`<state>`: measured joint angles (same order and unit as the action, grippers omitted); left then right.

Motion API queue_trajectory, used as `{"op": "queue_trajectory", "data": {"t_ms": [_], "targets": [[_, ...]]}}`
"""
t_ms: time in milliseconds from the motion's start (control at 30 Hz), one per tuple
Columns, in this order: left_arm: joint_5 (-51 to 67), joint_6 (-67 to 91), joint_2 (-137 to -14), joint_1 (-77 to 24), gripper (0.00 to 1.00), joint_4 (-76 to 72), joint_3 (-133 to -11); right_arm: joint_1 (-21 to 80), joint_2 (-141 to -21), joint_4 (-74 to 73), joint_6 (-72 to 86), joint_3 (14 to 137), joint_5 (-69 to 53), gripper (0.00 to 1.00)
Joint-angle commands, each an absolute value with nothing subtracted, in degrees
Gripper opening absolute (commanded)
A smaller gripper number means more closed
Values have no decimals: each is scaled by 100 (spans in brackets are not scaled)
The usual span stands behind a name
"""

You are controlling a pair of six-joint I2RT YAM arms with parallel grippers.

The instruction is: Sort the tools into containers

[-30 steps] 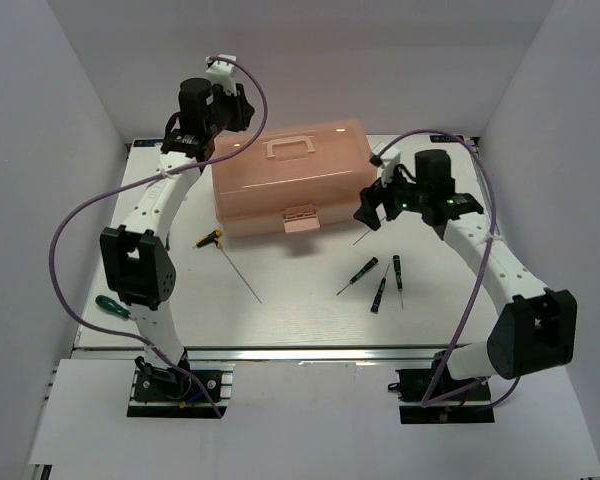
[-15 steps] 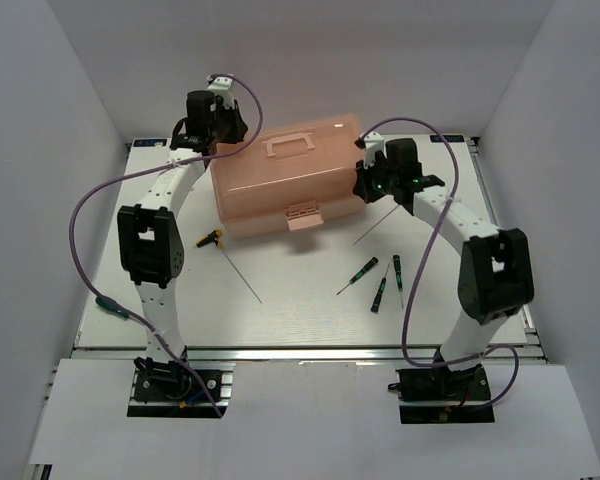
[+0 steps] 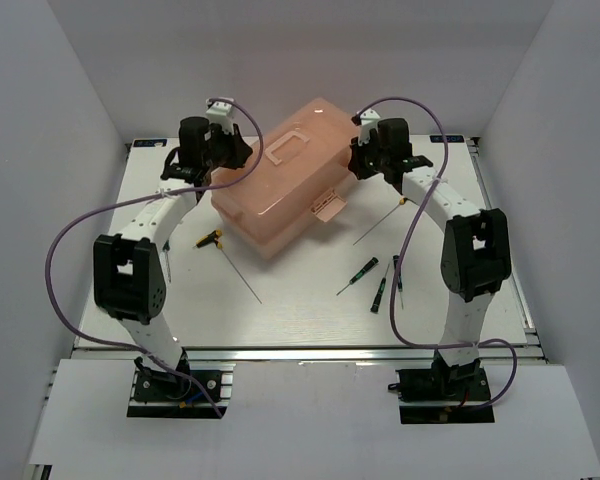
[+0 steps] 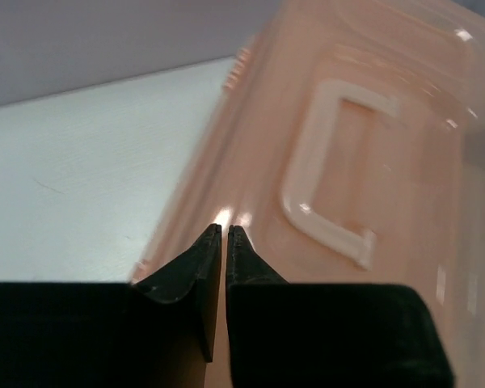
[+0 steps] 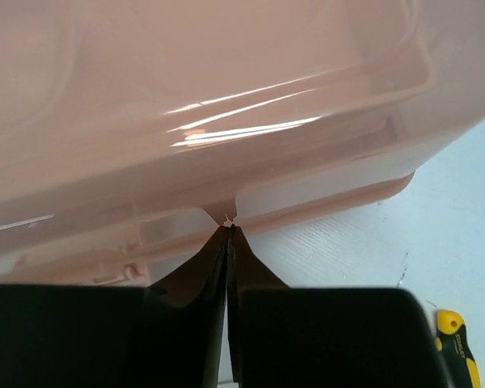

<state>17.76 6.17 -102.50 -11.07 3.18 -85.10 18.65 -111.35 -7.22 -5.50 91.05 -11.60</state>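
Observation:
The salmon-pink toolbox (image 3: 285,190) lies closed and skewed at the back of the table, its latch (image 3: 329,205) facing front right. My left gripper (image 3: 242,152) is shut, its tips (image 4: 225,232) against the box's back left lid edge near the handle (image 4: 323,182). At the box's right end my right gripper (image 3: 360,160) is shut too, tips (image 5: 229,232) touching a small tab on the toolbox wall (image 5: 226,97). Neither holds anything. Three small green-and-black screwdrivers (image 3: 380,292) lie front right. One yellow-handled rod (image 3: 211,238) lies front left, another (image 3: 380,222) beside the right arm.
White walls enclose the table on the left, right and back. Purple cables loop off both arms above the table. A yellow-and-black handle (image 5: 457,347) shows at the lower right corner of the right wrist view.
Both grippers have shut and come against the toolbox, the right one swinging in to its right end. The box has turned, its right end going back and its left front corner coming forward.

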Motion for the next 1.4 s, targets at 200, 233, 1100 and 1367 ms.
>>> {"op": "queue_trajectory", "data": {"t_ms": [200, 233, 1100, 1367], "targets": [[1907, 1379, -9080, -1432, 18, 326, -7119, 1916, -11478, -422, -316, 9624, -1793, 8], [1907, 1415, -9070, -1467, 18, 334, -7154, 1916, -11496, -422, -308, 9650, -1828, 8], [-659, 1538, -9317, -1705, 30, 1494, -8306, 2320, -10634, -361, 1589, 10749, -3023, 89], [-406, 1512, -8956, -1696, 23, 1275, -7331, 2724, -11214, -281, 2689, 11443, -2567, 62]]}}
